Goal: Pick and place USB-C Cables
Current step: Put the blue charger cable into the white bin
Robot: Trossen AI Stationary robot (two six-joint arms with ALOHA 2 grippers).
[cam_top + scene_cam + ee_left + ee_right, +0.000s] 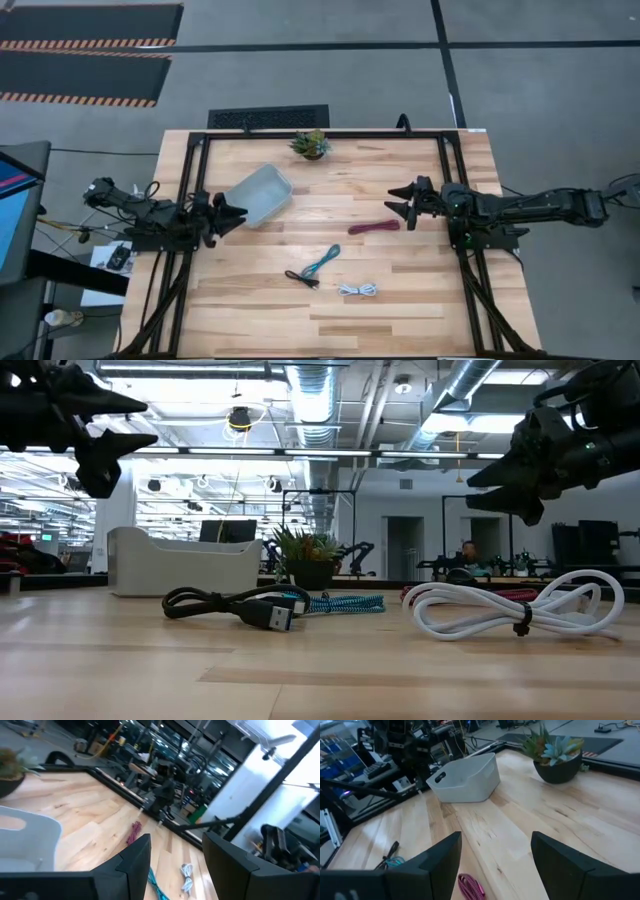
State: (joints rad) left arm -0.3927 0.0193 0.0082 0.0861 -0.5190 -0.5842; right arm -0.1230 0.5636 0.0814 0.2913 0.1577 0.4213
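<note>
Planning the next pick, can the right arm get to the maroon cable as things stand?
Probably yes. The right claw hovers open beside the maroon cable, with only bare table between them.

- Both arms are dark, near-black, built of jointed segments with rounded housings at the joints.
- The left gripper ends in two tapering, pointed black fingers; its own wrist view shows them as flat, matte, angular plates with straight edges.
- The right gripper has the same forked black shape; in its own wrist view the fingers are broad, smooth wedges with slanted tops.
- Thin cables loop out around the left arm's rear segments.
- A small green light glows on the right arm's wrist housing.
- Dark cabling trails from the right arm's far end.
</note>
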